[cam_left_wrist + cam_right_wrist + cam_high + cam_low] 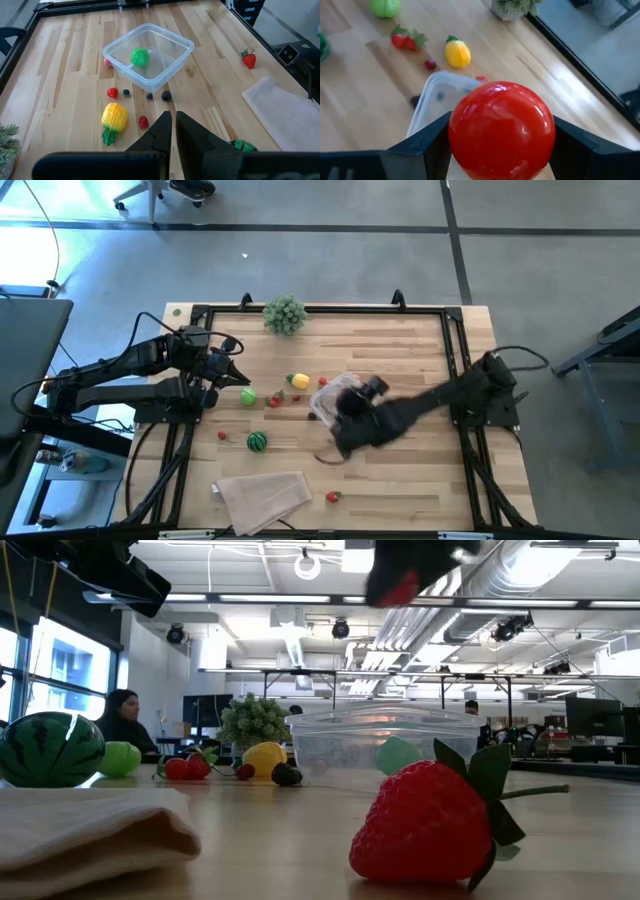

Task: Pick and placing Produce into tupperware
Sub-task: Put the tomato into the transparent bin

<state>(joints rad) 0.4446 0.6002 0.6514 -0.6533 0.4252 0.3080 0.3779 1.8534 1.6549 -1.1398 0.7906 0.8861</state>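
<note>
From above, my right pincer (345, 402) hangs over the clear container (330, 398) near the middle of the table (420, 480); my left pincer (238, 376) waits nearer the left edge.

From table height, a strawberry (425, 825) lies in front of the container (390, 745).

My left wrist shows fingers (161, 131) pressed together, empty, and a green ball (140, 56) inside the container.

My right wrist shows my pincer (502, 132) clamped around a red ball (501, 130) above the container's rim.
</note>
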